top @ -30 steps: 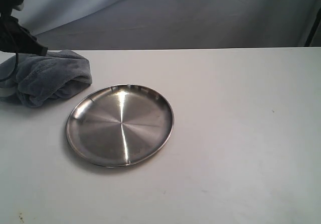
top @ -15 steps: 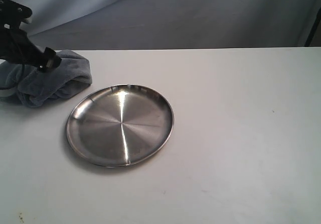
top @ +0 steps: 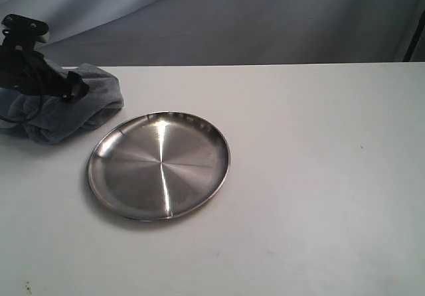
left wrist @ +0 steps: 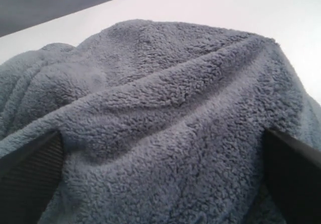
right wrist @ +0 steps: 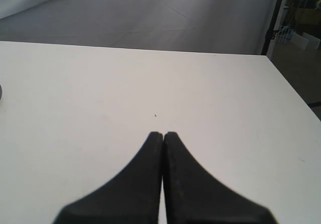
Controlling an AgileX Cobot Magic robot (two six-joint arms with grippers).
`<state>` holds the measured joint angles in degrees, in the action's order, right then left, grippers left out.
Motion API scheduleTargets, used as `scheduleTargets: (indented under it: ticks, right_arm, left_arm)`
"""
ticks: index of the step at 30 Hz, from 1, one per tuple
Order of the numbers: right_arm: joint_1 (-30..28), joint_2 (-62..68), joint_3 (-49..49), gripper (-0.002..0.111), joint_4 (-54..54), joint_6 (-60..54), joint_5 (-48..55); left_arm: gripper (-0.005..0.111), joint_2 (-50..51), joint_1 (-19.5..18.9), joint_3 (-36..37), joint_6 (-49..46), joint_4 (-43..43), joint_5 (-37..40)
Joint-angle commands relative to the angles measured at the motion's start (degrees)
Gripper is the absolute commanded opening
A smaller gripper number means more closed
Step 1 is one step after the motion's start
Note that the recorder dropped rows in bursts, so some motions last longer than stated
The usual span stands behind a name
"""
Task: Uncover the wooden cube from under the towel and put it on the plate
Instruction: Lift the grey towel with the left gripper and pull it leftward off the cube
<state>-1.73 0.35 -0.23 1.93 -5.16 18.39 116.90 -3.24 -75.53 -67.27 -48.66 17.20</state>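
Note:
The blue-grey towel (top: 76, 110) lies bunched at the table's far left, just left of the steel plate (top: 159, 166). My left gripper (top: 66, 87) is pressed down into the top of the towel. In the left wrist view the towel (left wrist: 165, 73) fills the frame, and my left gripper (left wrist: 161, 136) is open, with its dark fingers (left wrist: 30, 179) wide apart on either side of a plush fold. The wooden cube is hidden. The plate holds nothing. My right gripper (right wrist: 163, 133) is shut and empty over bare table, and is out of the exterior view.
The white table (top: 319, 176) stretches to the right of the plate, with a grey backdrop (top: 265, 17) behind it. In the right wrist view the table's far right edge (right wrist: 288, 83) shows, with dark floor beyond.
My left gripper has moved right and down from the towel's left edge onto its top. The towel's right side has bulged slightly. The plate has not moved.

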Motion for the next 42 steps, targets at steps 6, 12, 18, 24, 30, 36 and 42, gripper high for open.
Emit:
scheduleTargets:
  ticks: [6, 12, 18, 24, 30, 36, 42]
  right_arm:
    - [0.0, -0.3, 0.2, 0.0, 0.3, -0.4, -0.8]
    - [0.0, -0.3, 0.2, 0.0, 0.3, -0.4, -0.8]
    - [0.0, -0.3, 0.2, 0.0, 0.3, -0.4, -0.8]
    - [0.0, -0.3, 0.2, 0.0, 0.3, -0.4, -0.8]
    - [0.0, -0.3, 0.2, 0.0, 0.3, -0.4, -0.8]
    - [0.0, -0.3, 0.2, 0.0, 0.3, -0.4, -0.8]
    - [0.0, -0.3, 0.2, 0.0, 0.3, -0.4, -0.8]
  left_arm:
    - [0.067, 1.5, -0.1, 0.2, -0.3, 1.3, 0.0]
    - [0.006, 1.4, -0.1, 0.2, -0.3, 1.5, 4.5]
    - [0.0, -0.7, -0.1, 0.2, 2.1, 2.7, 9.1]
    - [0.0, -6.9, -0.1, 0.2, 14.9, 14.0, 19.4]
    - [0.0, -15.0, -0.1, 0.2, 17.9, 18.9, 28.1]
    - [0.0, -23.2, -0.1, 4.9, 19.5, 21.0, 31.1]
    - [0.0, -27.1, -0.1, 13.9, 22.2, 21.0, 31.9]
